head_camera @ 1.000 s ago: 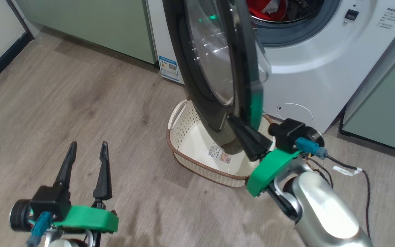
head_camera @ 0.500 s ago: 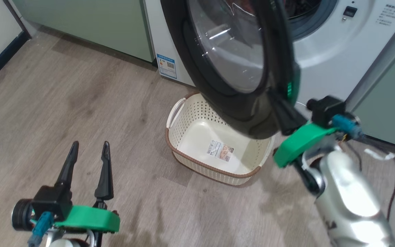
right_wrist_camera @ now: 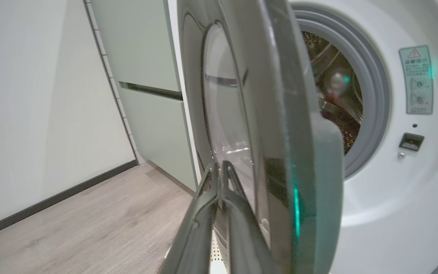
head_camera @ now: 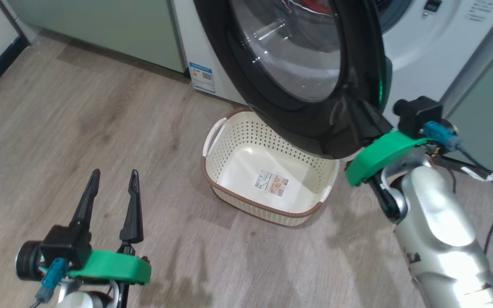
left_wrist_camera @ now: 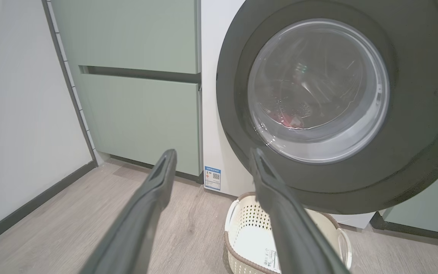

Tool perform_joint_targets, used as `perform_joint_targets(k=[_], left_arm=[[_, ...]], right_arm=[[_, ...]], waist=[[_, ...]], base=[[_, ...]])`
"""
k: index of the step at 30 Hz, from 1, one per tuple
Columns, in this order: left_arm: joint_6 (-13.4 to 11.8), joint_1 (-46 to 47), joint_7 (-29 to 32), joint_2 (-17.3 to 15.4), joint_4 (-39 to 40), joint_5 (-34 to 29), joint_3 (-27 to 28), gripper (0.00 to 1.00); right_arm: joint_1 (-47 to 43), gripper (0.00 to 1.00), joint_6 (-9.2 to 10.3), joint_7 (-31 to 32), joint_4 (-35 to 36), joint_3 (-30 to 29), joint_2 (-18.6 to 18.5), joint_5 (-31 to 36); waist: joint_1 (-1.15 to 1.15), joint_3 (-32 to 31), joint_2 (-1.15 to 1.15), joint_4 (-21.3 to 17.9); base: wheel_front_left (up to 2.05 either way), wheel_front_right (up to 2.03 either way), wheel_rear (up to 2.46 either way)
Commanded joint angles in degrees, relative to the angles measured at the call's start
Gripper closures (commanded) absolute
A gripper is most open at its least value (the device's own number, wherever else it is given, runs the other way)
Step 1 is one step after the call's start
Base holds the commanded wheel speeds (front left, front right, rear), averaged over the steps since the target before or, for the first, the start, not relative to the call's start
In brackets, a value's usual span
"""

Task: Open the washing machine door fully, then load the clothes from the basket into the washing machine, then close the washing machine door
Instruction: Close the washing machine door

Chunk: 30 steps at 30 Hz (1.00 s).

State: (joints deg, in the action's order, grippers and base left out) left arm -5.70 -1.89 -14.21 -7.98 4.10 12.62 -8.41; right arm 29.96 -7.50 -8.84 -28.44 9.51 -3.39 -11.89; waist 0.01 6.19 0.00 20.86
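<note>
Big white front-loading washing machine [head_camera: 417,55]; round black-rimmed glass door [head_camera: 272,98] half shut above empty cream perforated basket [head_camera: 268,209]; red clothes [left_wrist_camera: 287,119] glimpsed in drum. Right gripper [right_wrist_camera: 219,166], jaws pressed together, set against door: push best kept steady, near rim, until latched. Left gripper [head_camera: 115,172] spread.

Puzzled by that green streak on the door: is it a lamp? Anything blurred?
Right wrist view: the streak on the washing machine door is probably a reflection, not a lamp; head view: glare whitens the right forearm; left wrist view: close fingers look soft.
</note>
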Motion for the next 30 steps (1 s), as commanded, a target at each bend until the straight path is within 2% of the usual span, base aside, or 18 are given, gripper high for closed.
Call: perform_joint_targets(k=[1,2,8,12,21,30], left_arm=[[0.08,2.88,-0.71,-0.66,1.47,0.2,1.73,0.0],[0.14,2.9,-0.71,-0.77,1.46,0.19,1.66,0.0],[0.28,3.15,-0.42,-1.52,1.67,0.25,1.63,0.0],[0.26,3.04,0.07,-2.15,1.87,0.21,1.66,0.0],[0.21,2.18,1.12,-3.28,2.29,0.33,1.61,0.0],[0.14,1.82,1.71,-4.02,2.38,0.45,1.46,0.0]], right_arm=[[1.94,0.52,0.01,-1.14,2.4,2.44,0.51,-0.69],[1.59,0.0,0.01,-1.4,2.97,3.39,0.51,-1.15],[-1.78,0.0,0.01,-2.02,8.48,7.33,0.51,-2.6],[-5.44,0.0,0.01,-1.86,13.41,7.52,0.51,-2.75],[-17.11,0.0,0.01,0.53,24.18,0.73,0.51,-1.07],[-26.23,0.0,0.01,1.97,28.47,-6.39,0.51,-0.62]], waist=[[-0.01,-0.13,0.0,-0.68],[-0.01,-0.19,0.0,-1.08],[-0.01,-0.44,0.0,-4.27],[-0.01,-0.75,0.0,-7.06],[-0.01,-1.54,0.0,-14.34],[-0.01,-1.93,0.0,-18.82]], base=[[0.0,0.0,0.0],[0.0,0.0,0.0],[0.0,0.0,0.0],[0.0,0.0,0.0],[0.0,0.0,0.0],[0.0,0.0,0.0]])
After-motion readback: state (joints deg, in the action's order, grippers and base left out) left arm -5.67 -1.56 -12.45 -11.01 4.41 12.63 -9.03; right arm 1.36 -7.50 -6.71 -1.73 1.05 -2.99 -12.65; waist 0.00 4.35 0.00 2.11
